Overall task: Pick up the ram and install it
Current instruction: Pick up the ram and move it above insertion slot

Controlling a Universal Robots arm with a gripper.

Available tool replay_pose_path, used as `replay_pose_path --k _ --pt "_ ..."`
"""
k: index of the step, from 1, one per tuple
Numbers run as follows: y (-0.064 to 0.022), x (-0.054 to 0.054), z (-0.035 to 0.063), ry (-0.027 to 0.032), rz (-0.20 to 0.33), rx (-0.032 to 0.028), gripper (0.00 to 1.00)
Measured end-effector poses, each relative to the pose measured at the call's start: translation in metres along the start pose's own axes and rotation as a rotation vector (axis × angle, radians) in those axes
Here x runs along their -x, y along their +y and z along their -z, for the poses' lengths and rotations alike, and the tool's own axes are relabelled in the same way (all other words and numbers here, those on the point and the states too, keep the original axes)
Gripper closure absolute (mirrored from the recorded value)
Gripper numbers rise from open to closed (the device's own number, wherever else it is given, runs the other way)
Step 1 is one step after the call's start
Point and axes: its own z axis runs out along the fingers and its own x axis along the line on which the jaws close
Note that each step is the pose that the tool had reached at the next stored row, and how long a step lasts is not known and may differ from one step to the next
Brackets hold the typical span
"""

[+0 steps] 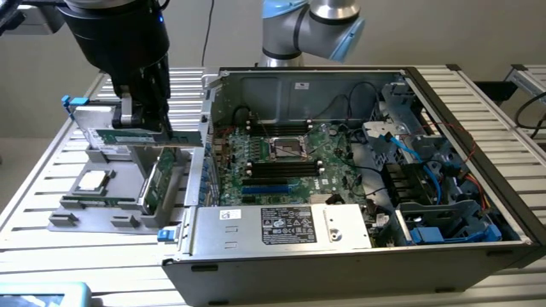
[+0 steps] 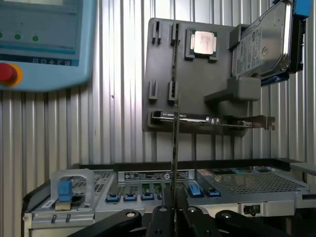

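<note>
Tool (image 2: 174, 210) clamped narrow on the ram (image 2: 174, 148). Wrist view has it edge-on, a thin line running out from between the fingers (image 2: 160, 219).

Past it in that view:
- Open PC case (image 2: 247, 182), with a label strip (image 2: 158, 176) whose print is too small to read.
- Grey fixture (image 2: 197, 94) carrying 1 CPU (image 2: 204, 42), 1 hard drive (image 2: 261, 44) and 1 expansion card (image 2: 207, 118), also edge-on.
- Teach pendant (image 2: 39, 44) with a red button (image 2: 6, 73).
- All of it sits on the slatted worktop (image 2: 118, 143).

Exterior view adds what the wrist misses:
- The ram is broadside, level and green with a pale label. It's at 10 o'clock in frame, hanging over the fixture, at 9 o'clock from the case.
- Motherboard (image 1: 282, 160) sits inside the case at frame centre.
- Power supply (image 1: 341, 224) is at 6 o'clock; its sticker (image 1: 288, 225) is unreadable.
</note>
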Motion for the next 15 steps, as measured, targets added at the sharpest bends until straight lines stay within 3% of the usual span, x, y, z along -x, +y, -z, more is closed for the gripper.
replay_pose_path --k 5,11,15 --pt "-0.0163 0.000 0.0001 0.0000 0.000 -0.0027 0.86" --pt "-0.0342 0.001 0.0003 -0.0005 0.002 -0.0184 0.86" --pt "-0.0482 0.002 0.0004 -0.0005 0.002 -0.0241 0.86"
